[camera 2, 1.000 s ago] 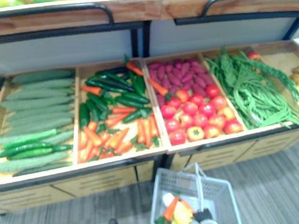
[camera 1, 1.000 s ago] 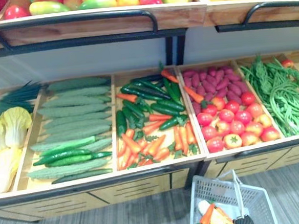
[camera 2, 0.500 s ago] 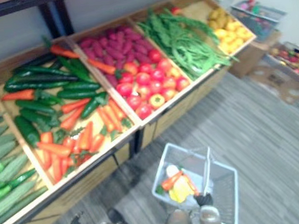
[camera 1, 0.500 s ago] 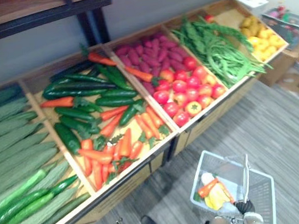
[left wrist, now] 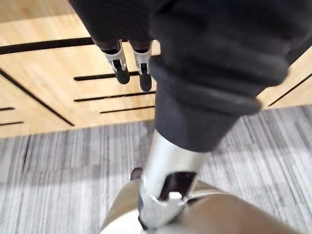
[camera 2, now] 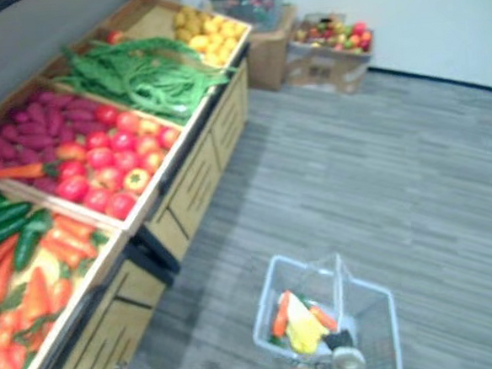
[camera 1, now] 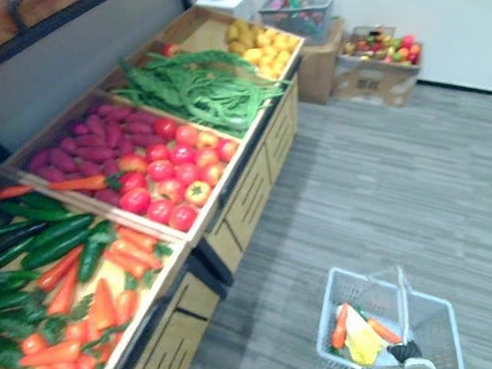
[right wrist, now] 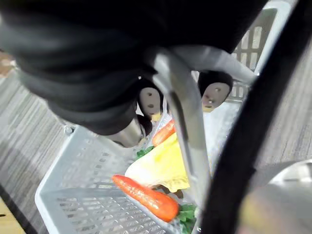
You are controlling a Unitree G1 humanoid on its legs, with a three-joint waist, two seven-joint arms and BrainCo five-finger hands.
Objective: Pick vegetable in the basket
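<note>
**view swung right, basket hanging over open floor**

left eye view: since a second ago the camera has turned to the right, so the display surface (camera 1: 230,204) now runs off along the left instead of lying square ahead. the goods on it have not shifted. the bin of loose carrots (camera 1: 94,305) and cucumbers (camera 1: 39,241) is nearest. then come tomatoes (camera 1: 174,177) with purple sweet potatoes (camera 1: 79,150), green beans (camera 1: 197,91), and yellow produce (camera 1: 262,48) at the far corner. the plastic basket (camera 1: 429,324) sits low on the right as before, with the right hand (camera 1: 406,352) at its raised handle (camera 1: 402,296). in the basket lie two carrots (camera 1: 339,328) and a yellow vegetable (camera 1: 363,345). the grey plank floor (camera 1: 381,183) spreads wide and bare from the surface's front edge to the far wall. a cardboard box of fruit (camera 1: 381,65) stands against that wall.

right eye view: the basket hangs well apart from the surface's cabinet front, with floor on every side of it.

left wrist view: the left hand (left wrist: 129,68) hangs beside the wooden cabinet front with straight, relaxed fingers that hold nothing.

right wrist view: the right hand's fingers are curled tight round the handle. below them one carrot lies along the near mesh wall and the other peeks out past the yellow vegetable, with green leaves (right wrist: 187,214) beside them.
</note>
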